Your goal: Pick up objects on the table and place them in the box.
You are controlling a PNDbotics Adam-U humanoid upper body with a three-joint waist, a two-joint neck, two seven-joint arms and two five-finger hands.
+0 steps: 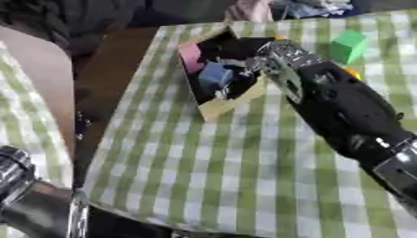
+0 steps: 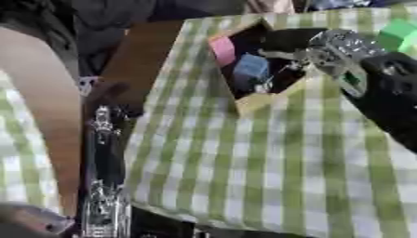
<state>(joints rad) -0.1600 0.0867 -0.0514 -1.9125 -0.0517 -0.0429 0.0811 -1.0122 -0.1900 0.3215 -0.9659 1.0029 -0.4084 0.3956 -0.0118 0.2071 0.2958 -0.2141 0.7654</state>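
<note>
Green-and-white checked cloth (image 1: 244, 176) covers the table in front of you, and the cardboard box (image 1: 231, 103) sits on it at about 12 o'clock, open side up and turned askew. Inside it you can see a pink block (image 1: 191, 56) against the left wall and a blue block (image 1: 215, 74) just beside it, toward the middle. Your right hand (image 2: 338, 49) reaches in from 3 o'clock and sits over the box's right rim; its fingers show against the dark interior, but you cannot tell whether it is holding anything. A green cube (image 1: 349, 45) stands on the cloth at 1 o'clock, just beyond your right forearm and apart from the box. Your left hand (image 2: 104, 125) shows at 8 o'clock, off the cloth's edge, with its fingers pointing forward and relaxed.
</note>
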